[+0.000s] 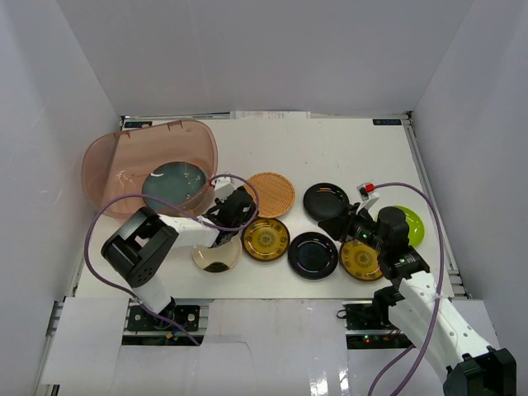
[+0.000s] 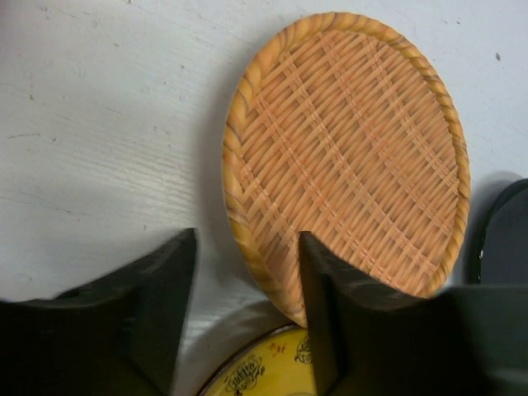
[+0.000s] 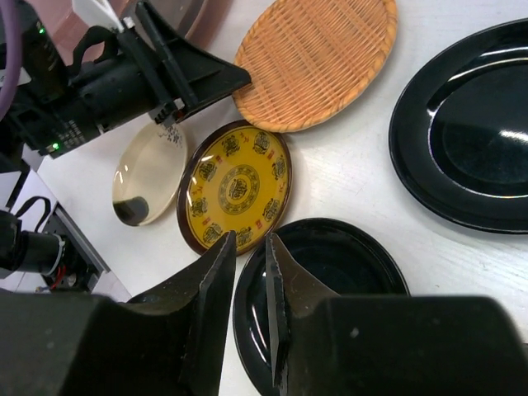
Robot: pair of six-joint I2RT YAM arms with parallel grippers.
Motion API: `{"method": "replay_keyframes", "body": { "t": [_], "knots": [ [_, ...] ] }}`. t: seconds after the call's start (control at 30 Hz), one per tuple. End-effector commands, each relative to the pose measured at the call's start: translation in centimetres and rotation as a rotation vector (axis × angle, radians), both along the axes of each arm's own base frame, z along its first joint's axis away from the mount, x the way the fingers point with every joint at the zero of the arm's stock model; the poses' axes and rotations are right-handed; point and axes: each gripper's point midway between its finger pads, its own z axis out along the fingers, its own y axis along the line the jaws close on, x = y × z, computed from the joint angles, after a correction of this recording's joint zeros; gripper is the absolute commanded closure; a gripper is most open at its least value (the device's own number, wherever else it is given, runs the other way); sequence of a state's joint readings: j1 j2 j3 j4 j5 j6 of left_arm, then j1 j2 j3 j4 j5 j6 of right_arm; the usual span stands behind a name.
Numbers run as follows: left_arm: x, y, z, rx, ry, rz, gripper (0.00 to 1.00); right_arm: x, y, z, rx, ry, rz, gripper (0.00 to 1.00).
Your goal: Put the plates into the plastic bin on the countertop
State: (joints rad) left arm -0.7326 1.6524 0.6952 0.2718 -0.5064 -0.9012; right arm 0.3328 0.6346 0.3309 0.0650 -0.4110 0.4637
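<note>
The plastic bin [image 1: 124,161] stands at the back left with a dark teal plate [image 1: 175,186] in it. On the countertop [image 1: 330,148] lie a woven tan plate [image 1: 271,194], two gold-patterned plates [image 1: 266,239] [image 1: 360,260], a cream plate [image 1: 216,254], two glossy black plates [image 1: 313,254] [image 1: 326,200] and a lime green plate [image 1: 410,224]. My left gripper [image 2: 247,256] is open, its jaws astride the near rim of the woven plate [image 2: 346,148]. My right gripper [image 3: 250,247] is open by a narrow gap and empty, above the gap between the two black plates.
White walls enclose the table on three sides. The metal edge rail [image 1: 429,206] runs along the right side. The purple cables [image 1: 99,223] loop beside each arm. In the right wrist view the left arm [image 3: 107,82] reaches over the cream plate [image 3: 148,169].
</note>
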Motion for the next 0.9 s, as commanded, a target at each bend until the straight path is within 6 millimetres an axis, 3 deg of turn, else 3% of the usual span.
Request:
{"method": "replay_keyframes", "body": {
  "t": [0.0,0.2,0.23,0.33,0.43,0.57,0.6,0.7,0.8,0.87],
  "knots": [
    [2.1,-0.8,2.1,-0.056,-0.078,0.025,0.43,-0.7,0.4,0.3,0.015,0.009,0.042,0.73],
    [3.2,-1.8,1.1,-0.059,-0.088,-0.001,0.75,-1.7,0.5,-0.7,0.018,0.039,0.065,0.70],
    [3.2,-1.7,1.1,-0.056,-0.090,0.000,0.85,-1.9,0.4,-1.1,0.014,0.053,0.066,0.67],
    [3.6,-1.3,2.8,-0.038,-0.132,0.009,0.99,-2.2,0.5,-1.6,0.009,0.067,0.079,0.63],
    [3.9,-1.1,5.8,-0.041,-0.190,0.010,1.00,-2.5,0.9,-1.8,0.024,0.084,0.105,0.59],
    [3.7,-2.0,12.9,-0.128,-0.331,-0.058,1.00,-2.9,1.5,-2.2,0.031,0.108,0.147,0.57],
    [3.3,-2.1,16.3,-0.178,-0.394,-0.077,1.00,-3.0,1.7,-2.1,0.032,0.107,0.158,0.57],
    [2.1,-2.5,23.9,-0.268,-0.529,-0.144,1.00,-3.3,2.5,-2.0,0.035,0.099,0.193,0.56],
    [1.2,-1.2,29.8,-0.266,-0.620,-0.142,1.00,-3.7,3.5,-2.2,0.027,0.112,0.227,0.55],
    [1.1,0.4,30.8,-0.208,-0.619,-0.113,1.00,-4.1,4.6,-2.5,0.013,0.116,0.249,0.55]
  ]
}}
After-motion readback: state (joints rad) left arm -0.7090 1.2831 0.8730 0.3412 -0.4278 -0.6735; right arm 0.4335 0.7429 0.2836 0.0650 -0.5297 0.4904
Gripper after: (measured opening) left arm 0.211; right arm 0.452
